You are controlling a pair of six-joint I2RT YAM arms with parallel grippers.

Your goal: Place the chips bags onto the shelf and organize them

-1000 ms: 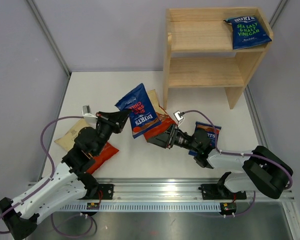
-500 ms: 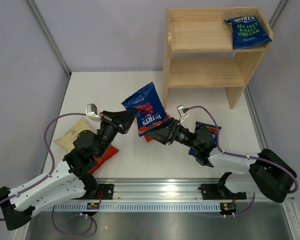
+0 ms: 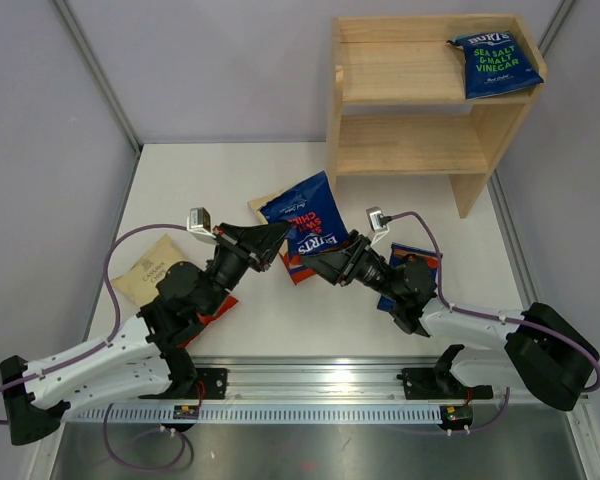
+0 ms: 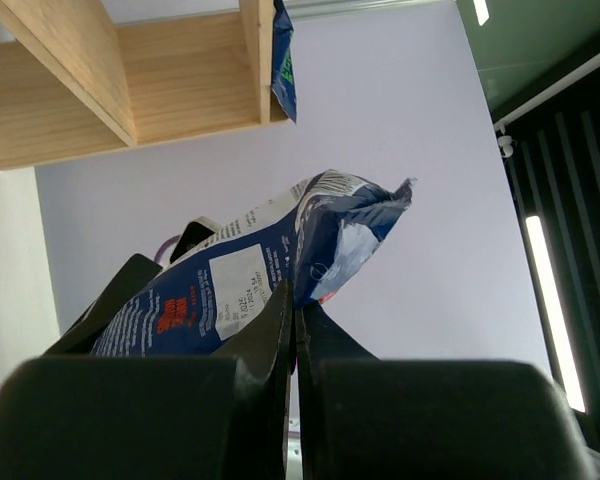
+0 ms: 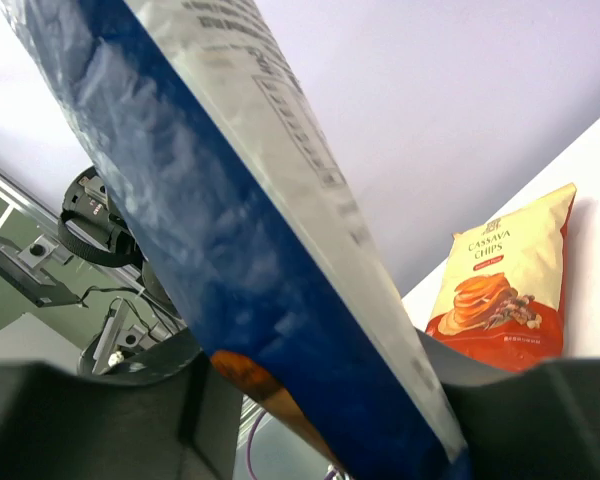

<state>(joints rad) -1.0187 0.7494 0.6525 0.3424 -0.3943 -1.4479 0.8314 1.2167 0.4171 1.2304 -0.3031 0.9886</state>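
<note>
The left arm has swung to the right since a second ago, and the glossy dark blue Burts sweet chilli bag (image 3: pixel 306 222) went with it, so it's now closer to the shelf's left side. The left fingers (image 3: pixel 260 240) are clamped together on the bag's long side edge. In the left wrist view the black tips (image 4: pixel 270 330) pinch the foil, with a crinkly corner poking up above them. The right fingers (image 3: pixel 330 265) are closing on the lower edge. In the right wrist view the bag (image 5: pixel 240 250) runs diagonally through the gap, blue face one side and pale printed back the other, with a black finger (image 5: pixel 130 410) snug against it. So it hangs tilted between the two arms above the white counter (image 3: pixel 230 170).

Under it lies a cream-topped bag with a red-orange bottom (image 3: pixel 263 207), mostly hidden, just a cream corner and a red bit showing. A second cream and red-orange cassava chips bag (image 3: pixel 143 268) lies flat on the left, its red end tucked under the left arm. Another dark blue bag (image 3: pixel 421 262) lies under the right arm, only partly visible.

Further back, the light unpainted wooden two-tier shelf (image 3: pixel 405 145) stands at the far right of the counter, with solid side panels and plain grain. A dark blue Burts sea salt and malt vinegar bag (image 3: pixel 495 62) lies on the top tier at the right end.
</note>
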